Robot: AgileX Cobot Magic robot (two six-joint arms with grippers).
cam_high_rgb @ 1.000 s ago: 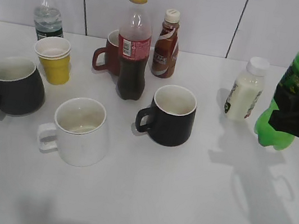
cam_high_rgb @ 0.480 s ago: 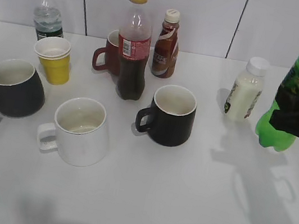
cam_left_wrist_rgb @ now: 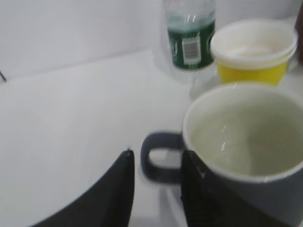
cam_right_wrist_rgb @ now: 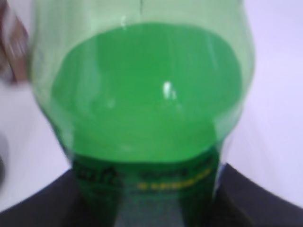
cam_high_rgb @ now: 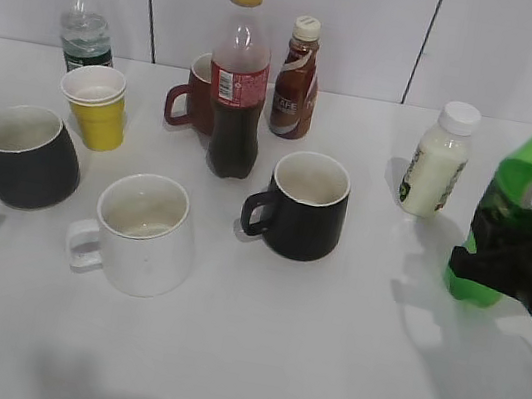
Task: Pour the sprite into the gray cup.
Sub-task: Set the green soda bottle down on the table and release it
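The sprite (cam_high_rgb: 521, 199) stands upright at the far right of the counter (cam_high_rgb: 300, 367), well right of the black mug (cam_high_rgb: 303, 206) and just right of the small white-capped milky bottle (cam_high_rgb: 437, 158); whether its base touches the counter cannot be told. The right hand (cam_high_rgb: 508, 270) is clamped around the sprite's lower body, and in the right wrist view its two dark fingers (cam_right_wrist_rgb: 42, 201) press against the label on either side. The gray cup (cam_high_rgb: 25, 154) sits upright at the far left, well left of the black mug and left of the white mug (cam_high_rgb: 139, 232), with the yellow paper cup (cam_high_rgb: 95, 104) just behind it. The left hand (cam_left_wrist_rgb: 156, 189) has its jaws parted, one finger on each side of the gray cup's handle (cam_left_wrist_rgb: 158, 157), not squeezing it.
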